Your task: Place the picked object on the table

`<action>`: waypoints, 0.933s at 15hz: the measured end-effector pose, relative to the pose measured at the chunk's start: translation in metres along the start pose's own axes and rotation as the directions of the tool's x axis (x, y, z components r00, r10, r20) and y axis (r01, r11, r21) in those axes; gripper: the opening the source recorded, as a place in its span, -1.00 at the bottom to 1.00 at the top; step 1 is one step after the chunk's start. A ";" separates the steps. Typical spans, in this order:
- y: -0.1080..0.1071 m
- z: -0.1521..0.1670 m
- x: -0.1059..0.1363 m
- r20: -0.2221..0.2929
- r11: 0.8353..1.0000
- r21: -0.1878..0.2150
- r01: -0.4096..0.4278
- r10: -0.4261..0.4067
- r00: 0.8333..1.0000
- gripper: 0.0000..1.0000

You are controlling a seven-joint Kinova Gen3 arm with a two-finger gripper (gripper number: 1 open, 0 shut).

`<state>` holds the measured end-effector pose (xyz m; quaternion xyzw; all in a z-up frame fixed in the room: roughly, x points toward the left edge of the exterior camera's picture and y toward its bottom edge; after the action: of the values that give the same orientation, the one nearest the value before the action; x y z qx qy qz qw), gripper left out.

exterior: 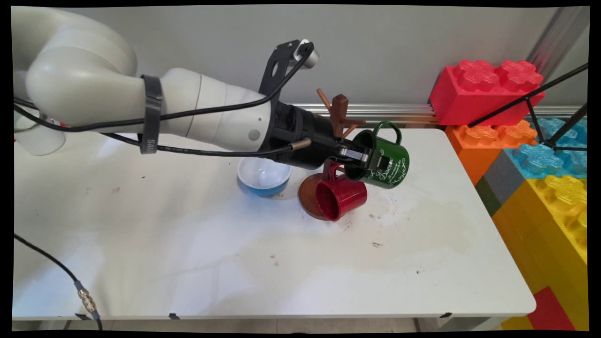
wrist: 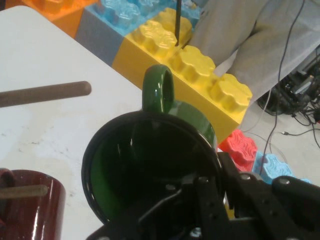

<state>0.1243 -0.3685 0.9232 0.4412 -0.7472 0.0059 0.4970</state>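
Gripping the green mug [exterior: 386, 162] by its rim, the black gripper [exterior: 359, 158] is pinching the wall of the cup, one finger inside and one outside, and is holding it tilted in the air just right of the brown mug tree [exterior: 339, 123]. The mug's handle [exterior: 390, 129] is pointing up and away from the tree, and in the hand view a bare peg [wrist: 47, 93] is lying well left of that handle [wrist: 158, 91], so the green mug is not hanging on any peg. Below it, a red mug [exterior: 340, 198] is hanging from a lower peg of the tree, over the tree's round base [exterior: 308, 197]. Left of the tree, a blue bowl [exterior: 264, 177] is sitting on the white table [exterior: 188, 244]. Right of the tree, beyond the table's edge, big toy blocks [exterior: 530, 155] are standing stacked.
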 end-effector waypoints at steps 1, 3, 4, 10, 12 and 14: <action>0.001 -0.002 0.001 0.004 1.000 -0.006 -0.004 0.004 1.000 -1.00; 0.002 -0.007 0.002 0.016 1.000 -0.015 -0.017 0.017 1.000 -1.00; 0.003 -0.009 0.003 0.025 0.999 -0.020 -0.026 0.027 0.999 -1.00; 0.006 -0.028 0.015 0.107 0.994 -0.038 -0.100 0.103 0.989 -1.00; 0.008 -0.033 0.018 0.142 0.991 -0.043 -0.126 0.131 0.981 -1.00; 0.010 -0.039 0.022 0.183 0.986 -0.051 -0.159 0.165 0.969 -1.00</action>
<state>0.1436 -0.3587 0.9636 0.3682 -0.8240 -0.0085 0.4305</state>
